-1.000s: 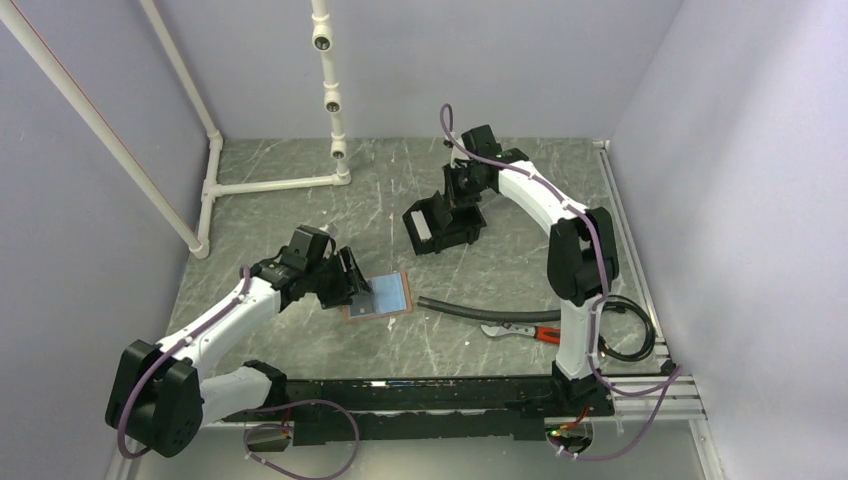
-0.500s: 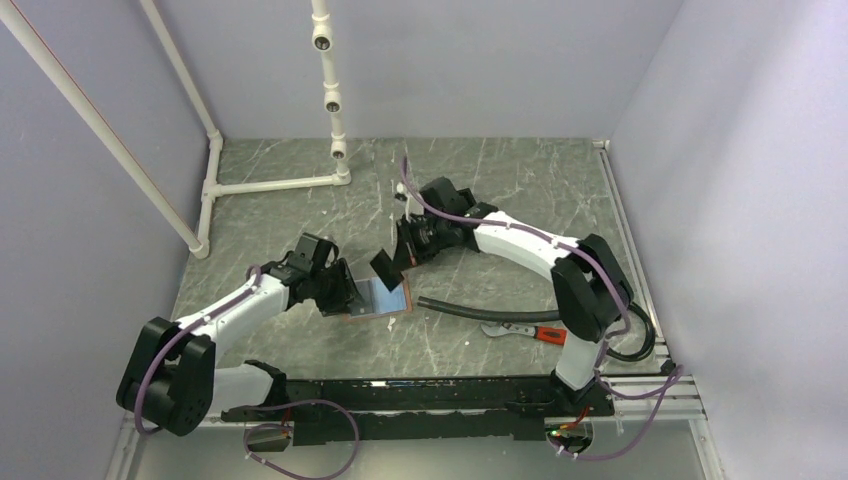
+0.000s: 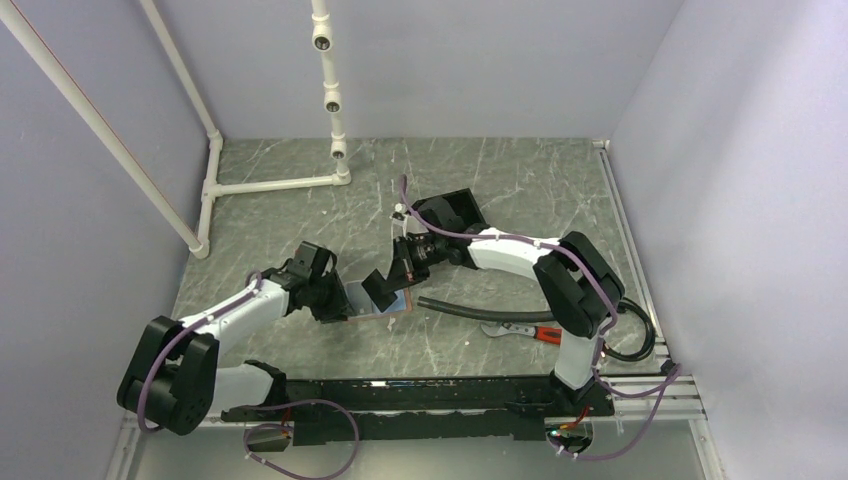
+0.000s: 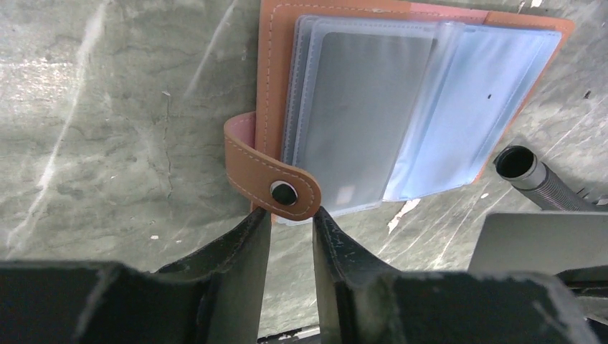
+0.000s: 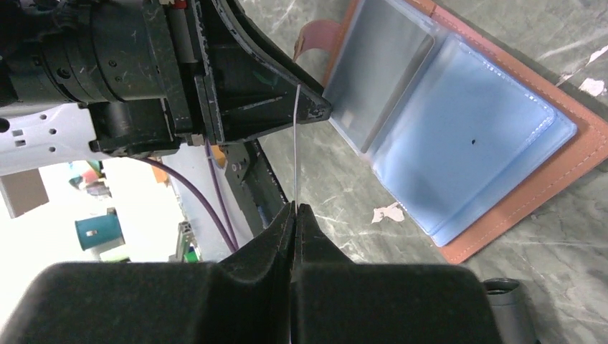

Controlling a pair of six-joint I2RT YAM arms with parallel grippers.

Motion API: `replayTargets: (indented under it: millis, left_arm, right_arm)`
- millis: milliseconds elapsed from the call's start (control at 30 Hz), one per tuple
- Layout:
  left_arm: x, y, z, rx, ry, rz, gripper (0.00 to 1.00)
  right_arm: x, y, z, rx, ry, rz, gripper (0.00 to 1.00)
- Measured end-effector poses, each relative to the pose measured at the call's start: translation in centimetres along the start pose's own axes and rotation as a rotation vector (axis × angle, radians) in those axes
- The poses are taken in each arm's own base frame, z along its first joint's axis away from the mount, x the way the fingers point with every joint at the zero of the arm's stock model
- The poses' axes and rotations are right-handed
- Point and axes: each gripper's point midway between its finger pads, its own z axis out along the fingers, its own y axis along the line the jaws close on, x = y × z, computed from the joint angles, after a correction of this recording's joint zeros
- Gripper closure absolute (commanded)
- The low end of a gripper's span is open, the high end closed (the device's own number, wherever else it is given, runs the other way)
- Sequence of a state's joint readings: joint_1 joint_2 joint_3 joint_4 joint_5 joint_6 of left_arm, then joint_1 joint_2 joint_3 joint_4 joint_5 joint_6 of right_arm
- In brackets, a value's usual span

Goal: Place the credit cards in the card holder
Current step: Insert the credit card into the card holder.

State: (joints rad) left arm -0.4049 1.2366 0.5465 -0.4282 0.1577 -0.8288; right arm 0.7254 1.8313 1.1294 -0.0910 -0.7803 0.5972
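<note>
Card holder was logged as tan leather-look material, matt, edges stitched. Its strap was made of the same material and fitted with a dark glossy snap. Inner sleeves were noted as clear, glossy plastic. Bench was marked as smooth grey-green stone-look, veined white. On the left tool, fingers were logged as black plastic, matt, scratched. Credit card was noted as thin, matt grey plastic. Hose was recorded as black, ribbed.
</note>
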Motion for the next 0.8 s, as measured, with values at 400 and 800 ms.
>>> replayTargets:
  millis: [400,800]
  left_arm:
    - [-0.1,0.4,0.1,-0.007,-0.016,-0.028,0.77]
    - [0.0,0.4,0.1,-0.004,-0.011,-0.033,0.78]
  right_arm:
    - [1.7,-2.8,1.4,0.029,0.065,0.063,1.0]
    - [2.4,-4.9,1.8,0.063,0.093,0.114,1.0]
